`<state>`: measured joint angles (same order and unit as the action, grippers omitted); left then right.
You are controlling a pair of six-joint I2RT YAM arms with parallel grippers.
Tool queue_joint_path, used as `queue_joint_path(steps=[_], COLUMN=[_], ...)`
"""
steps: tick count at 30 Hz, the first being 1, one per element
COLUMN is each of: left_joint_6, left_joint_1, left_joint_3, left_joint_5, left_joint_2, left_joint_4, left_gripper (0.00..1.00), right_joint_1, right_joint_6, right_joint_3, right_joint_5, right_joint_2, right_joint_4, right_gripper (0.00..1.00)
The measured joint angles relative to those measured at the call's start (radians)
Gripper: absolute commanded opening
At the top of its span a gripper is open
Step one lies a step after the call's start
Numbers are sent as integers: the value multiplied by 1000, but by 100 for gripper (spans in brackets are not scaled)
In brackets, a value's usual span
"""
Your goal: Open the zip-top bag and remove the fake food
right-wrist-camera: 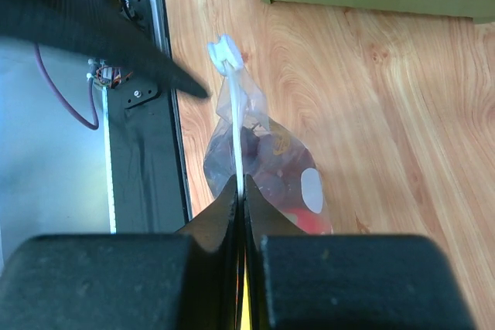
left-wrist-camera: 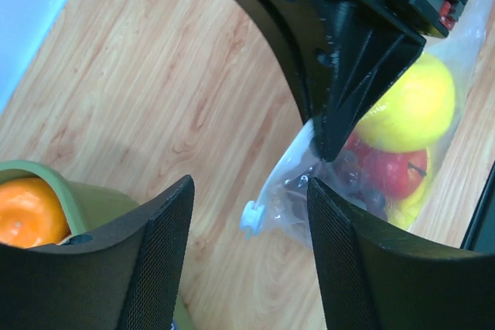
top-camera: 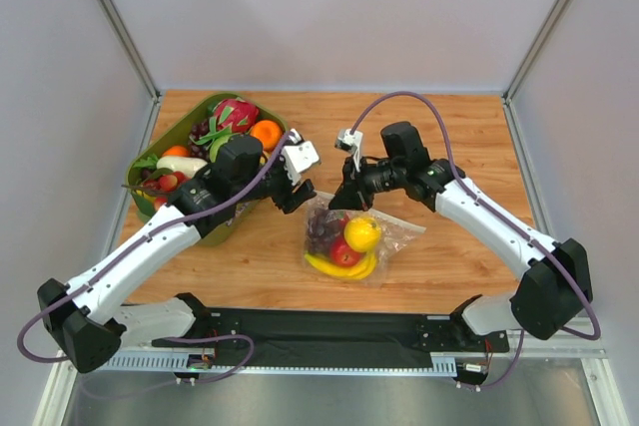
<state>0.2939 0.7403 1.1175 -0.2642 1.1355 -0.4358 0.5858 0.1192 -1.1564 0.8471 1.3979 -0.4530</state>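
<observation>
The clear zip-top bag [top-camera: 391,234] lies on the wooden table with its top edge lifted. Through the plastic I see the fake food: a yellow lemon [top-camera: 362,233], a red round fruit [top-camera: 344,252], a banana [top-camera: 339,268] and dark grapes [top-camera: 321,229]. My right gripper [right-wrist-camera: 240,191] is shut on the white zip strip [right-wrist-camera: 236,137] and holds it upright. At the strip's free end sits the white slider [left-wrist-camera: 251,218]. My left gripper [left-wrist-camera: 249,191] stands open around that end, with the slider between its fingers and touching neither.
An olive-green bin [top-camera: 148,165] at the back left holds a pink dragon fruit [top-camera: 236,113], an orange [top-camera: 266,133] and other toy produce; my left arm reaches past it. A black mat [top-camera: 319,331] runs along the near edge. Grey walls enclose the table.
</observation>
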Motion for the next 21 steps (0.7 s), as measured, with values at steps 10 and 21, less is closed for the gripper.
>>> queue_joint_path(steps=[10,21], left_joint_6=[-79,-171], left_joint_1=[-236,-240], left_joint_3=[32,56], left_joint_5=[-418,-764], left_joint_2=[32,117], left_joint_4=[13,50], left_gripper=[71,81], right_joint_1=[-50,-143], right_joint_6=[-33,-154], right_joint_3=[31,57], right_joint_5=[-6,74], right_joint_2=[-92,-106], right_joint_4=[30,174], right_gripper=[0,0])
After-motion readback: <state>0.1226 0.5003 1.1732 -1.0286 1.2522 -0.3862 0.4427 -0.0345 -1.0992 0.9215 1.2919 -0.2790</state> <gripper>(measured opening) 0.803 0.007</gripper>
